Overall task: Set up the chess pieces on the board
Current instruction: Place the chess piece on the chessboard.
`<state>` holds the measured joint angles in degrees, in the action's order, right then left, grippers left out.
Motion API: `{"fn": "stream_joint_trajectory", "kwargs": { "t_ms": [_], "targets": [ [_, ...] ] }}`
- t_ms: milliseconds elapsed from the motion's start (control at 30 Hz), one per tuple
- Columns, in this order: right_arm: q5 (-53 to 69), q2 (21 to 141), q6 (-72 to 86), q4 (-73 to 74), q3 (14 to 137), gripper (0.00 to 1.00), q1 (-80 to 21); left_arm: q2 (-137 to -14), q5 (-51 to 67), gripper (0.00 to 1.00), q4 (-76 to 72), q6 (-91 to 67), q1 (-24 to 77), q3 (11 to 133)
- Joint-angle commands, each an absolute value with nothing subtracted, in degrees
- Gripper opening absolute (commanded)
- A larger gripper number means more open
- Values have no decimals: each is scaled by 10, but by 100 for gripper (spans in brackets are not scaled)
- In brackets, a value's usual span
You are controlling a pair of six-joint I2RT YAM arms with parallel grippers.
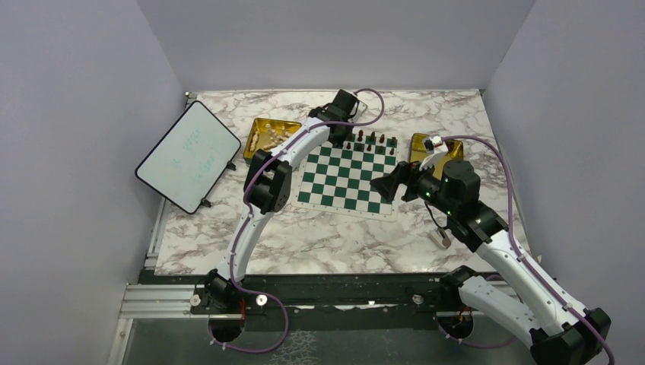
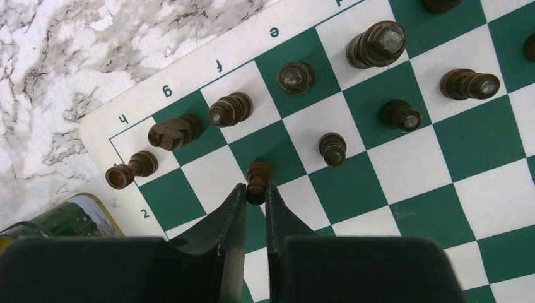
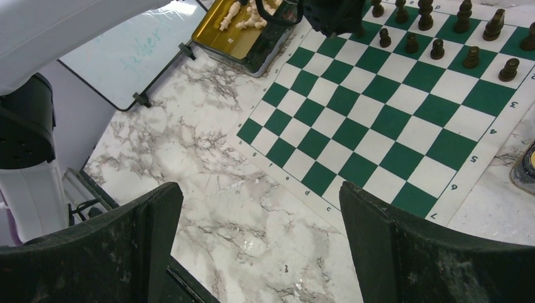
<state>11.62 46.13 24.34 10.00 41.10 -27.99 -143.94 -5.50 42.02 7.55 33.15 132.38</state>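
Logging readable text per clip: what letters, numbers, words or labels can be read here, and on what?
"e", "f", "g", "h": white border of the board, left wrist view.
"2": same border, around the corner.
"3", "4", "5", "6", "7": board border, right wrist view.
Letters on its adjoining edge: too small to read.
Green handwriting on the whiteboard: too blurred to read.

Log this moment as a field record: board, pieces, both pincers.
board: green-and-white chessboard, flat on the marble table
dark pieces: standing on the board's two far rows
cream pieces: lying in the gold tray beside the board
left pincer: shut on a dark pawn over row 2
right pincer: open, empty, beside the board
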Motion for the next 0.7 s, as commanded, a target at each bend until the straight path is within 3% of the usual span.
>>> {"fn": "stream_joint_trajectory", "kwargs": {
  "t_ms": [0,667],
  "targets": [
    [110,464,237,93,429,100,-277,-1429,-49,14,415,74,336,1345],
    [109,464,239,88,427,100,-277,-1447,-34,17,414,72,337,1343]
  ]
}}
